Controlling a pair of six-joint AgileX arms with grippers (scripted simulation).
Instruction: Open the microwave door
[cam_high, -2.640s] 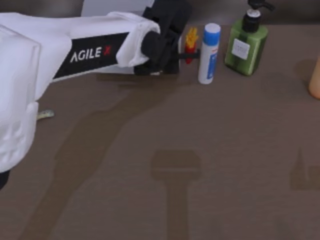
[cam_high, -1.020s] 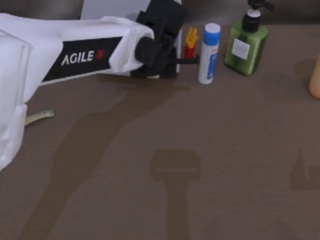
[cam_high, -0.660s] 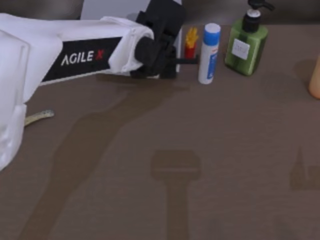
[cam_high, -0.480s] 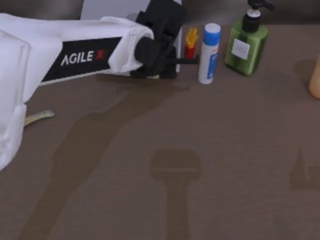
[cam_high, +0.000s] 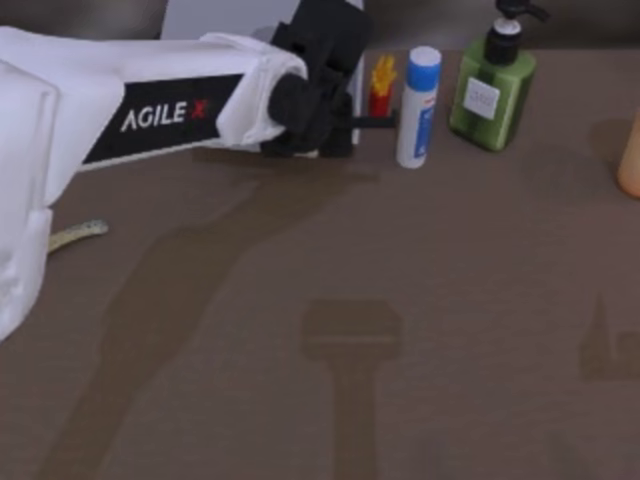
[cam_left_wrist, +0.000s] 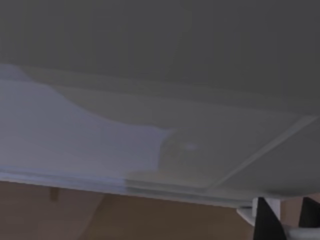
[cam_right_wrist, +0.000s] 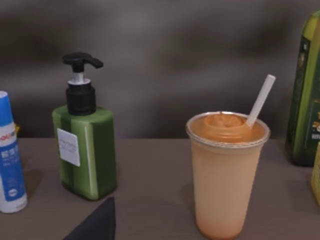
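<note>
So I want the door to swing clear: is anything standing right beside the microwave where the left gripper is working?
Yes: a small red and yellow item stands just right of the microwave, beside the left gripper.

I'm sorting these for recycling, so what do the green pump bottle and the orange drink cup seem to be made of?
The green pump bottle looks like glossy plastic: smooth sheen, a black pump head, a white label. The orange drink cup looks like thin translucent plastic, since the orange drink shows through its wall under a clear rim, and a white straw stands in it. It is a render, so both are guesses.
</note>
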